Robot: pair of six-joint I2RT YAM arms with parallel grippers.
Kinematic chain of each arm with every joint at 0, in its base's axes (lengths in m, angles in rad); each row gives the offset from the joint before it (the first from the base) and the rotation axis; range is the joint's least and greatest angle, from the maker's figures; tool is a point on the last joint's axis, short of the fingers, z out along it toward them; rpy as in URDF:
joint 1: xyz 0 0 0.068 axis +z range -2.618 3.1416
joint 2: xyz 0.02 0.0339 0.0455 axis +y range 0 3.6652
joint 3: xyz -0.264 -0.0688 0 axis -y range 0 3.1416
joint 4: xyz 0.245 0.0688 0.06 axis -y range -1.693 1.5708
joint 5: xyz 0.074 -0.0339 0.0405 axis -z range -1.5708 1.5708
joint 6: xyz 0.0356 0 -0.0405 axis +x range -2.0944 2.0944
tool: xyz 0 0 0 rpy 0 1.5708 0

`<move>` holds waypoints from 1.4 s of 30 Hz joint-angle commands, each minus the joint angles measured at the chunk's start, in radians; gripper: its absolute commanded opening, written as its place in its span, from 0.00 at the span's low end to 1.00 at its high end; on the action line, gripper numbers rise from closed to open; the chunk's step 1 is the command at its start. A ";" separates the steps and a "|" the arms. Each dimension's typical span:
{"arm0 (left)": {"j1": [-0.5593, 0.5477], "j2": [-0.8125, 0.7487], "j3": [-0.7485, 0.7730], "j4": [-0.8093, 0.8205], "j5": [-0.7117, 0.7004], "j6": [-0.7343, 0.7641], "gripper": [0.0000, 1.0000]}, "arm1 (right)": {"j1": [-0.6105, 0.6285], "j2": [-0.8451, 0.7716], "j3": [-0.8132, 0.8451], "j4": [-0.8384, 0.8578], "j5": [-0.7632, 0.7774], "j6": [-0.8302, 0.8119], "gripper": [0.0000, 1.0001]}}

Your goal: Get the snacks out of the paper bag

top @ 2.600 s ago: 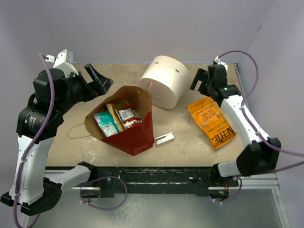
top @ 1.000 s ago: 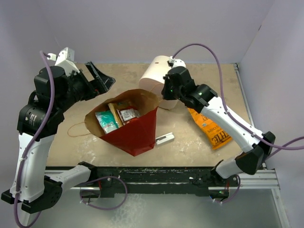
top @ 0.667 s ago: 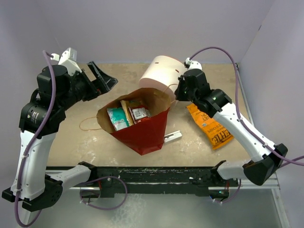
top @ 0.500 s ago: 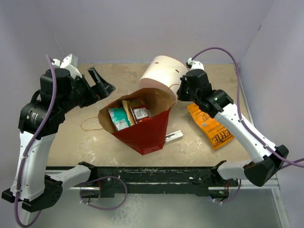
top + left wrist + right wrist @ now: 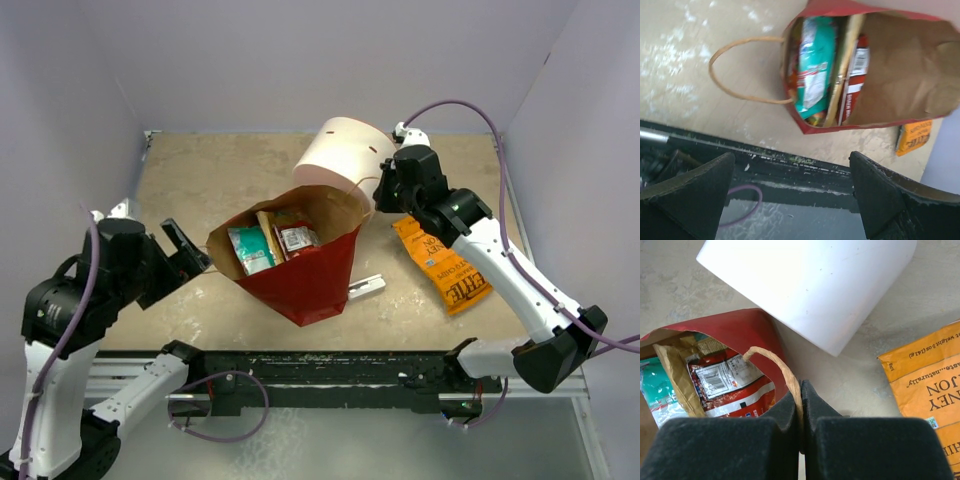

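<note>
The paper bag [image 5: 305, 280], red outside and brown inside, lies open in the middle of the table. A teal snack [image 5: 245, 250] and a red snack [image 5: 297, 240] lie in it, with more packets between them. My right gripper [image 5: 379, 196] is shut on the bag's far twine handle [image 5: 782, 369], at the bag's rim [image 5: 740, 327]. An orange snack [image 5: 445, 262] lies flat on the table to the right. My left gripper [image 5: 186, 256] hangs open with nothing in it, near the table's front left. From there it faces the bag's mouth [image 5: 900, 65] and the near handle [image 5: 720, 85].
A big white cylinder [image 5: 340, 165] lies on its side just behind the bag, touching its rim. A small grey metal bracket [image 5: 366, 288] rests against the bag's right side. The black front rail [image 5: 330, 365] runs along the near edge. Walls close in behind and at both sides.
My left arm has swung back from the far left of the table to the near left edge, still open. The right gripper and the bag have stayed put over the last half second.
</note>
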 commanded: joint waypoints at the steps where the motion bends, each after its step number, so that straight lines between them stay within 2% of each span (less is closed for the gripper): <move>1: 0.001 -0.020 -0.092 -0.052 -0.034 -0.149 0.99 | -0.015 -0.016 0.006 0.051 -0.002 -0.024 0.00; 6: 0.002 -0.068 -0.177 -0.030 -0.037 -0.207 0.99 | -0.016 -0.010 0.004 0.058 -0.014 -0.027 0.00; 19: 0.002 -0.045 -0.335 0.104 -0.040 -0.430 1.00 | -0.017 -0.021 -0.023 0.066 -0.037 -0.030 0.00; 21: 0.001 -0.039 -0.335 0.088 -0.056 -0.443 0.97 | -0.017 -0.026 -0.028 0.064 -0.040 -0.030 0.00; 26: 0.001 -0.069 -0.303 0.078 -0.117 -0.424 0.92 | -0.017 -0.038 -0.048 0.081 -0.068 -0.026 0.00; 29: 0.001 -0.087 -0.299 0.145 -0.143 -0.358 0.92 | -0.017 -0.033 -0.045 0.074 -0.078 -0.023 0.00; 33: 0.002 -0.032 -0.293 0.180 -0.216 -0.299 0.92 | -0.017 -0.042 -0.046 0.073 -0.080 -0.022 0.00; 35: 0.001 0.020 -0.300 0.105 -0.286 -0.351 0.92 | -0.018 -0.047 -0.046 0.073 -0.078 -0.022 0.00; 37: 0.001 0.037 -0.326 0.102 -0.329 -0.397 0.84 | -0.018 -0.052 -0.043 0.075 -0.078 -0.022 0.00; 40: 0.001 -0.001 -0.381 0.230 -0.329 -0.387 0.72 | -0.017 -0.056 -0.037 0.076 -0.086 -0.025 0.00; 42: 0.001 -0.012 -0.426 0.248 -0.332 -0.430 0.70 | -0.018 -0.058 -0.036 0.076 -0.086 -0.024 0.00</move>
